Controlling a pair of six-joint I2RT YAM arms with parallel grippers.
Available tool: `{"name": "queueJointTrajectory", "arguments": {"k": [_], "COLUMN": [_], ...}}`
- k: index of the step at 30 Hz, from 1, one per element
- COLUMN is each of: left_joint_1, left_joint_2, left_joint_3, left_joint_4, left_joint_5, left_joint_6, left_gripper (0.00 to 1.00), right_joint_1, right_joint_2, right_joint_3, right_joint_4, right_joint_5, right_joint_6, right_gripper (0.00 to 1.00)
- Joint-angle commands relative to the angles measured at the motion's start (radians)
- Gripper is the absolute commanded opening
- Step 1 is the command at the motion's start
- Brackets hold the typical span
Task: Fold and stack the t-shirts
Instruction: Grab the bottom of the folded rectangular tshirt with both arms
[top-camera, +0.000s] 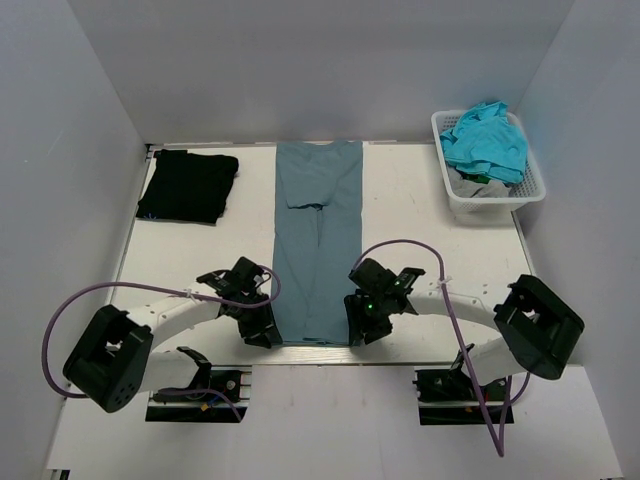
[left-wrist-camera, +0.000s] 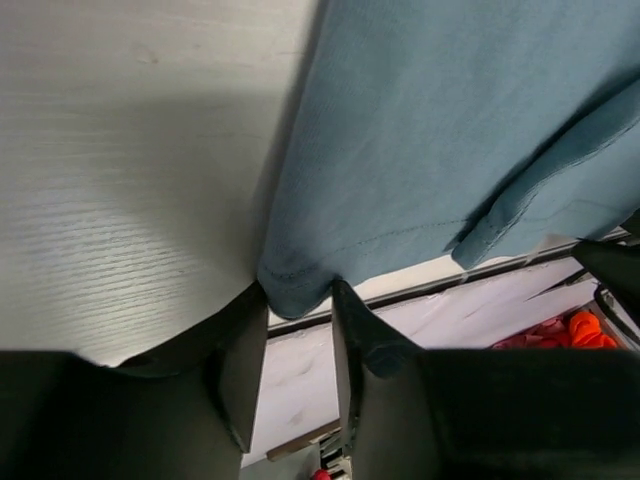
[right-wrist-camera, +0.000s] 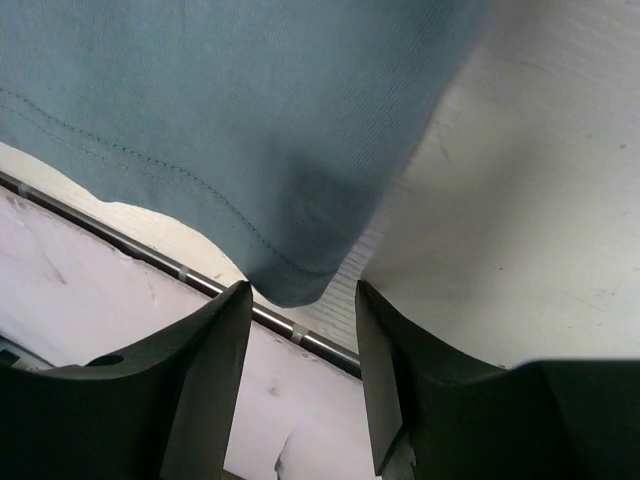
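A slate-blue t-shirt (top-camera: 318, 240) lies folded into a long narrow strip down the middle of the table, its hem at the near edge. My left gripper (top-camera: 264, 328) is at its near left corner. In the left wrist view that corner (left-wrist-camera: 296, 275) sits between the tips of my left gripper (left-wrist-camera: 300, 298), whose jaws still stand apart. My right gripper (top-camera: 364, 322) is at the near right corner. In the right wrist view the corner (right-wrist-camera: 290, 270) hangs between its open jaws (right-wrist-camera: 302, 292), apart from the right finger. A black t-shirt (top-camera: 188, 186) lies folded at the back left.
A white lattice basket (top-camera: 497, 206) at the back right holds turquoise t-shirts (top-camera: 486, 142). The table's near edge, with a metal rail (right-wrist-camera: 180, 272), runs just under both grippers. White walls close off the back and sides.
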Motion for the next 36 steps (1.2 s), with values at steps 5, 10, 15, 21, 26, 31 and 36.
{"name": "queueJointTrajectory", "arguments": {"k": [5,10,15,21,26,31,36], "left_joint_1": [-0.010,-0.019,-0.037,-0.037,-0.016,-0.007,0.027], "left_joint_2": [0.014,0.036,0.019,-0.039,0.000,0.161,0.281], "left_joint_3": [-0.052,-0.025,0.043,0.179,0.349,0.582,0.767], "left_joint_4": [0.073,0.098,0.047,0.010,-0.095,-0.168,-0.215], "left_joint_5": [-0.116,-0.116,-0.150,-0.185,-0.290,-0.420,-0.526], "left_joint_6": [0.001,0.001,0.036,0.036,0.036,0.045,0.058], "left_gripper": [0.32,0.00,0.00,0.00,0.00,0.00,0.00], "right_joint_1": [-0.024,-0.021,-0.019,-0.025,-0.083,-0.164,-0.240], "right_joint_2": [0.081,0.083,0.027,0.026,0.061,0.163,0.289], "right_joint_3": [0.011,0.026,0.049,0.176,0.322,0.521,0.737], "right_joint_4": [0.037,0.041,0.014,-0.112,-0.201,-0.253,-0.319], "right_joint_5": [-0.029,-0.053,-0.019,0.096,0.165,0.171,0.190], "right_joint_6": [-0.049,-0.068,-0.075,-0.066,-0.031,-0.087,-0.159], "right_gripper": [0.40,0.00,0.00,0.00,0.00,0.00,0.00]}}
